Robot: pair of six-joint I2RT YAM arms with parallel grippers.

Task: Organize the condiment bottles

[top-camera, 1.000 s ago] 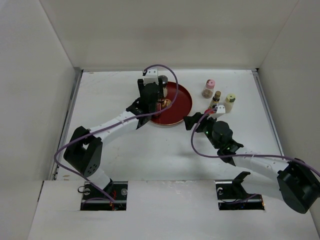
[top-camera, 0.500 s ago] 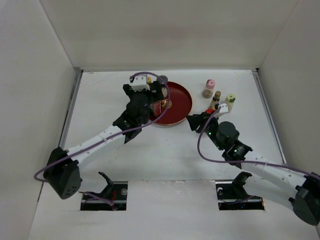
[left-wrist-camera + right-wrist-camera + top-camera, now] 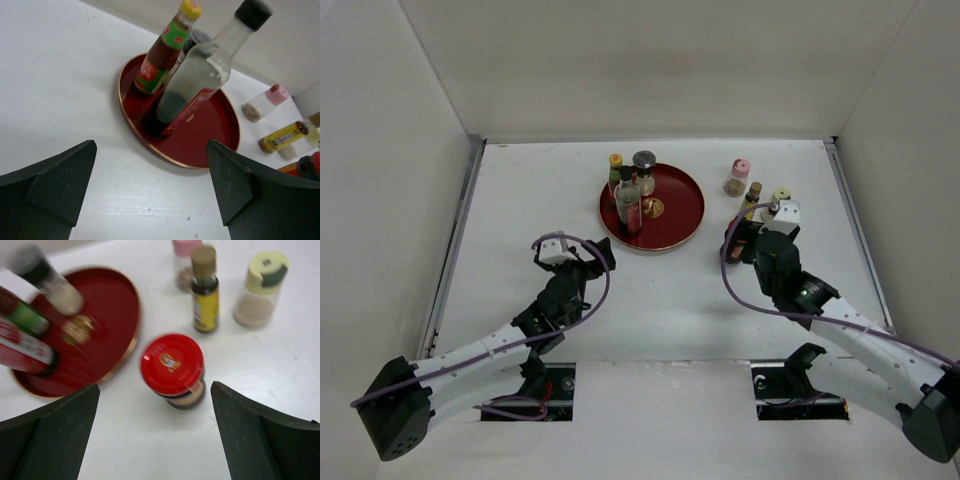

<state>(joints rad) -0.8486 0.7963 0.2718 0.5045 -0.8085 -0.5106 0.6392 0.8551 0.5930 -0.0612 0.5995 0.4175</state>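
Observation:
Three condiment bottles stand on the round red plate (image 3: 670, 215): an orange-yellow-capped one (image 3: 615, 172), a grey-capped shaker (image 3: 643, 170) and a black-capped clear bottle (image 3: 628, 203), also in the left wrist view (image 3: 200, 75). Right of the plate stand a pink-capped shaker (image 3: 739, 176), a brown-capped bottle (image 3: 752, 198) and a pale-yellow-capped shaker (image 3: 781, 198). My right gripper (image 3: 155, 440) is open, with the red-capped jar (image 3: 172, 367) just ahead between its fingers, untouched. My left gripper (image 3: 582, 262) is open and empty, well short of the plate (image 3: 200, 145).
White walls close in the table on the left, back and right. The plate's gold rim (image 3: 131, 347) lies close to the left of the red-capped jar. The brown-capped bottle (image 3: 204, 295) and pale-yellow shaker (image 3: 260, 287) stand just beyond it.
My left arm has drawn back from the plate toward the near left, leaving the black-capped bottle standing on it. My right gripper has moved up over the red-capped jar.

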